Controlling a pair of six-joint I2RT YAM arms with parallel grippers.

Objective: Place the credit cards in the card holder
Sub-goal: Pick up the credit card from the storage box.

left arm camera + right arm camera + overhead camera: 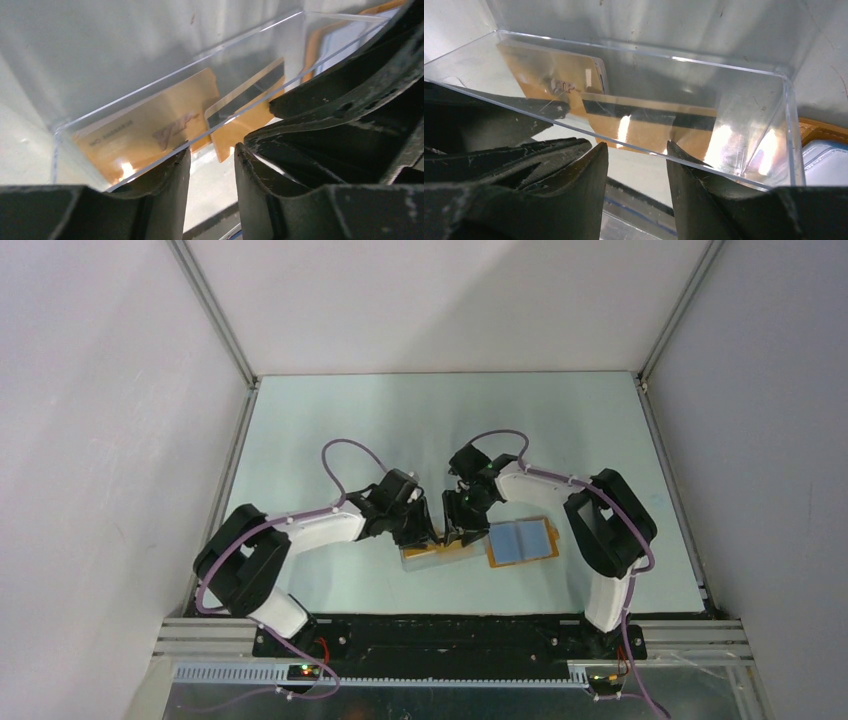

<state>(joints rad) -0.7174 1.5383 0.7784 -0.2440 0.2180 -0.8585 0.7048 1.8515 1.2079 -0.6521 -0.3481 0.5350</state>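
Two golden credit cards lie inside a clear plastic box (437, 552) at the table's middle. One card (150, 127) shows print; the other (250, 100) has a dark stripe. In the right wrist view the striped card (649, 122) overlaps the printed one (554, 75). The card holder (522, 542) lies unfolded right of the box, blue-grey pockets up, its tan edge (819, 131) beside the box wall. My left gripper (425, 538) (212, 150) and right gripper (462, 535) (635, 147) hang close together at the box's near rim. Both are open with nothing between the fingers.
The box's clear walls (789, 125) rise around the cards, and its near rim (150, 170) runs just past both sets of fingertips. The two grippers almost touch each other. White enclosure walls (120, 440) and frame rails surround the pale green table (400, 420).
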